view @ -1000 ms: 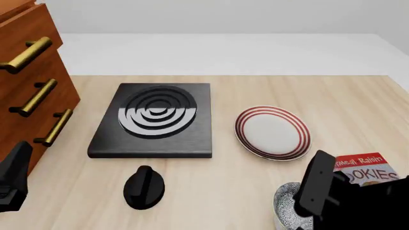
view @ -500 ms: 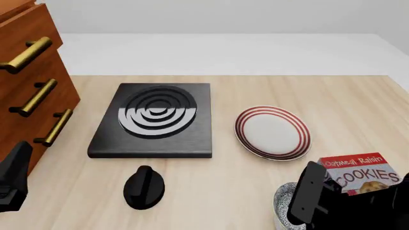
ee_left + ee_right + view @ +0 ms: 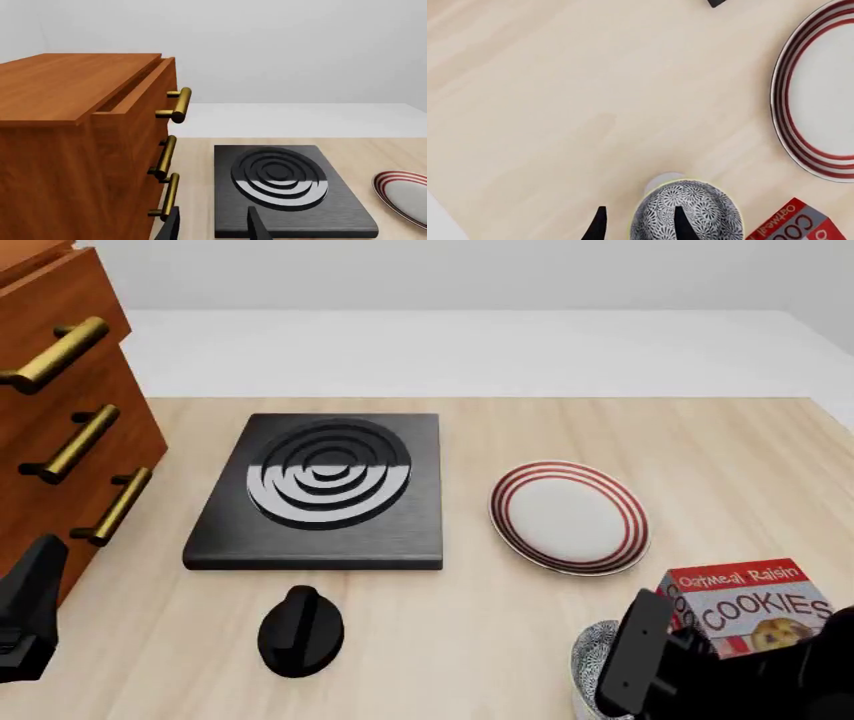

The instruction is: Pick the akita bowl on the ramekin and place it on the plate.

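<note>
Pale wood table [image 3: 467, 640], white wall behind. Wooden drawers [image 3: 60, 400] with brass handles at far left. Black burner slab [image 3: 320, 495] sits left of centre, a black knob [image 3: 300, 630] on the table just in front of it. Plate [image 3: 570, 517], white with red rings, lies right of the slab and holds nothing. Cookie box [image 3: 741, 605] lies near the front right edge, in front of the plate.

Bowl [image 3: 687, 215] is at the front right, just left of the cookie box, well apart from the plate. In the right wrist view it sits on the ramekin [image 3: 662, 179]; only a sliver of white rim shows past the speckled edge. In the front view the bowl [image 3: 597, 655] is mostly hidden by the right arm.

Right hand [image 3: 637, 225] is down at the bowl, fingers apart: one fingertip [image 3: 680, 222] over the bowl's inside, the other outside the rim, so they straddle the wall. Not clamped. Can't tell if either finger touches it.

Left hand [image 3: 212, 227] hangs at the front left beside the drawers, fingers apart, holding nothing, pointed toward the slab.
</note>
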Motion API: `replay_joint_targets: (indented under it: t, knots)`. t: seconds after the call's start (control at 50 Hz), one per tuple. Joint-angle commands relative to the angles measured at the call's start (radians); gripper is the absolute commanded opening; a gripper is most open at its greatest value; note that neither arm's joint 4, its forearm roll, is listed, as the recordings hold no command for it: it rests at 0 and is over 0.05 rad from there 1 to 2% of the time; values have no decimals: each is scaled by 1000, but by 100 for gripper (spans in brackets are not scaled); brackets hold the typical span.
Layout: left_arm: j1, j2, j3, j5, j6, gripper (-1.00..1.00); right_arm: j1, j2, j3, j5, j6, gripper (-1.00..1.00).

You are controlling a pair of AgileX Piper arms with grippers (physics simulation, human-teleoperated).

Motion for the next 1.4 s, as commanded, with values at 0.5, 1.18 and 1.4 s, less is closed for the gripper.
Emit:
replay_joint_targets:
  t: [0.5, 1.18, 1.4]
  knots:
    - [0, 0, 0, 0, 0, 100, -81, -70, -24, 72, -85, -100]
    - [0, 0, 0, 0, 0, 100, -279, -260, -268, 394, -352, -100]
    - [0, 0, 0, 0, 0, 100, -334, -217, -329, 387, -415, -100]
